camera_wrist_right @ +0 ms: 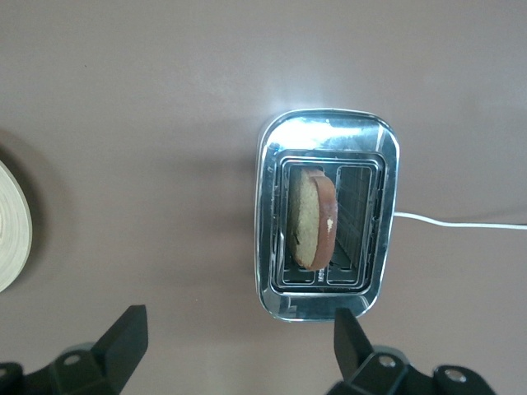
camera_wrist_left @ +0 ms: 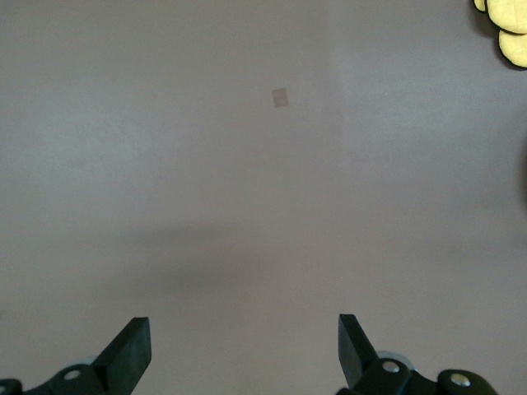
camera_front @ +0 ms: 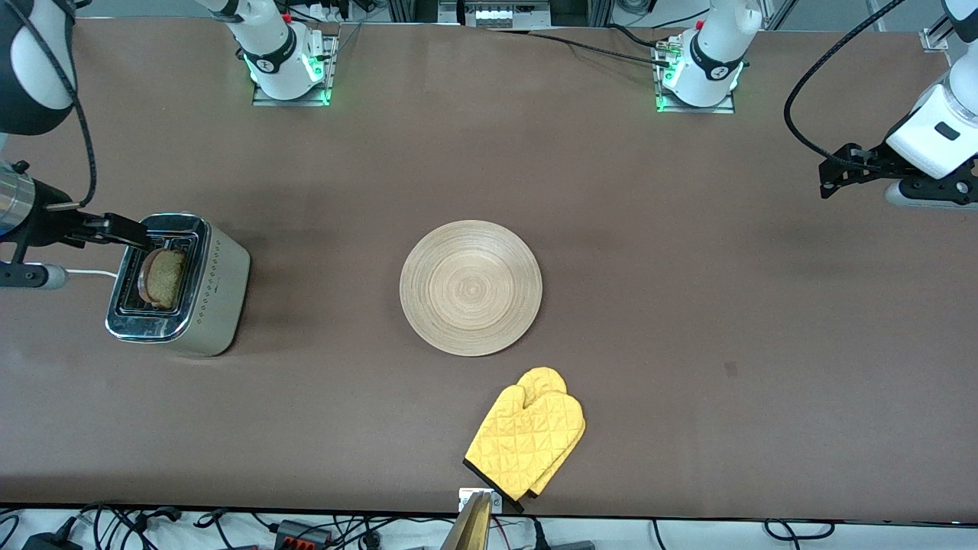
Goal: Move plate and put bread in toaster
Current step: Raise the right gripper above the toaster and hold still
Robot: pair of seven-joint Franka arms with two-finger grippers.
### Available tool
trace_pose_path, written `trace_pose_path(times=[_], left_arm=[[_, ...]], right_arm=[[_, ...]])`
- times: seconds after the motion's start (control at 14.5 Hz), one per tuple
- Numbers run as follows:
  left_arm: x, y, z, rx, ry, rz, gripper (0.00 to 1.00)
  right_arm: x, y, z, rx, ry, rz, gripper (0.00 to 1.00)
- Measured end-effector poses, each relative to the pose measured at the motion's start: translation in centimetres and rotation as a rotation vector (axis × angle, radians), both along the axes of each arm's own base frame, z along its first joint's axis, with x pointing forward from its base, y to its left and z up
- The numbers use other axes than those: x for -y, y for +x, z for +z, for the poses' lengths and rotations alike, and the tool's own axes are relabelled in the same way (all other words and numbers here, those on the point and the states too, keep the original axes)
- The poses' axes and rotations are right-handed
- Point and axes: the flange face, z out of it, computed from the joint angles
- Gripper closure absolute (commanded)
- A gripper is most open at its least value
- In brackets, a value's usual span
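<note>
The toaster [camera_front: 218,298] stands toward the right arm's end of the table, its chrome top [camera_wrist_right: 329,136] facing up. The bread [camera_front: 164,276] stands on edge in one of its two slots [camera_wrist_right: 311,218], its upper part sticking out. The round wooden plate [camera_front: 471,287] lies bare at mid-table; its rim [camera_wrist_right: 12,226] shows in the right wrist view. My right gripper [camera_front: 126,229] hangs open and holding nothing over the toaster's end farther from the front camera [camera_wrist_right: 239,337]. My left gripper [camera_front: 837,172] hovers open over bare table at the left arm's end [camera_wrist_left: 244,346].
A yellow quilted oven mitt [camera_front: 527,431] lies nearer the front camera than the plate, close to the table edge; its tips [camera_wrist_left: 504,25] show in the left wrist view. The toaster's white cord [camera_front: 88,273] runs off toward the table's end. A small patch [camera_wrist_left: 281,98] marks the table surface.
</note>
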Motion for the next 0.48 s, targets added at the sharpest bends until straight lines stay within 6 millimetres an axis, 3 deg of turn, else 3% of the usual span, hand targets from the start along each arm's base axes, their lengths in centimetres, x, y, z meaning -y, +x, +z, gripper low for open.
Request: trace_pose_path(times=[0.48], left_arm=[[-0.01,0.0,0.0,0.0,0.0,0.0,0.0]], right_arm=[[0.55,0.2,0.43,0.017,-0.011,0.032,0.0]])
